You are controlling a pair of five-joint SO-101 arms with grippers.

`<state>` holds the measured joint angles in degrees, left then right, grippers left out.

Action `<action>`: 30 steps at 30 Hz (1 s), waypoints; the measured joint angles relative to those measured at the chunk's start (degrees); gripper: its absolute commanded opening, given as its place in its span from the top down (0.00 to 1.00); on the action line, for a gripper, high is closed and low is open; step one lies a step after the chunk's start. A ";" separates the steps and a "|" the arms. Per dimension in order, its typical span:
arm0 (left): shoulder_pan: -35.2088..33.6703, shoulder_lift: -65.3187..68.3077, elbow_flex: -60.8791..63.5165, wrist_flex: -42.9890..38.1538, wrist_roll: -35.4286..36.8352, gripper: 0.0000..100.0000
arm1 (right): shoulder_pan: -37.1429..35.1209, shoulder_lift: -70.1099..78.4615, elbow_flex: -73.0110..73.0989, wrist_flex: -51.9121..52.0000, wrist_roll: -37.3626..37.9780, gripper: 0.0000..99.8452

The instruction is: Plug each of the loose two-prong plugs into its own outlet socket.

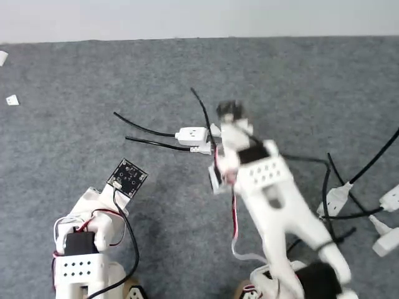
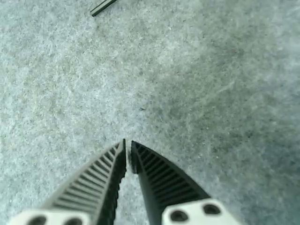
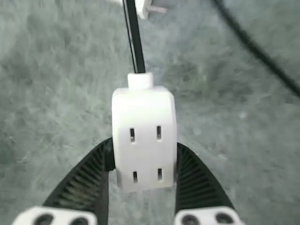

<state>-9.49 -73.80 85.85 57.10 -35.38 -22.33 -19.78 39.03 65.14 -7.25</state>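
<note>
My right gripper (image 3: pixel 140 161) is shut on a white outlet socket block (image 3: pixel 144 140); its slotted face shows and its black cable (image 3: pixel 135 42) runs away from it. In the high view this arm (image 1: pixel 262 174) stands over the carpet's middle, right beside two white two-prong plugs (image 1: pixel 190 134) (image 1: pixel 201 148) with black cables trailing left. One plug (image 3: pixel 150 7) lies just beyond the held block. My left gripper (image 2: pixel 127 144) is shut on nothing, low over bare grey carpet; its arm (image 1: pixel 93 218) is at the lower left.
More white socket blocks (image 1: pixel 336 199) (image 1: pixel 390 198) (image 1: pixel 384 240) with black cables lie at the right edge. A black cable end (image 2: pixel 103 7) lies ahead of the left gripper. Small white scraps (image 1: pixel 12 99) sit at the far left.
</note>
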 measured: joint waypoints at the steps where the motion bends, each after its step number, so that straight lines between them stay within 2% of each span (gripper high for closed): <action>1: 0.00 0.00 0.00 0.00 0.00 0.99 | 0.00 -1.76 3.43 -2.55 0.00 0.99; 7: 0.00 0.00 0.00 0.00 0.00 0.99 | -5.27 -3.69 12.40 -10.64 0.00 0.99; 12: 0.00 0.00 0.00 0.00 0.00 0.99 | -9.05 2.64 14.07 -16.35 0.00 0.98; 19: 0.00 0.00 0.00 0.00 0.00 0.99 | -9.32 4.04 13.98 -16.09 0.00 0.84; 25: 0.00 0.00 0.00 0.00 0.00 0.99 | -9.58 4.04 11.52 -11.78 0.00 0.83; 30: 0.00 0.00 0.00 0.00 0.00 0.99 | -13.89 4.40 8.00 -7.30 0.18 0.81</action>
<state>-9.49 -73.80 85.85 57.10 -35.38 -36.22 -15.38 47.03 57.85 -7.08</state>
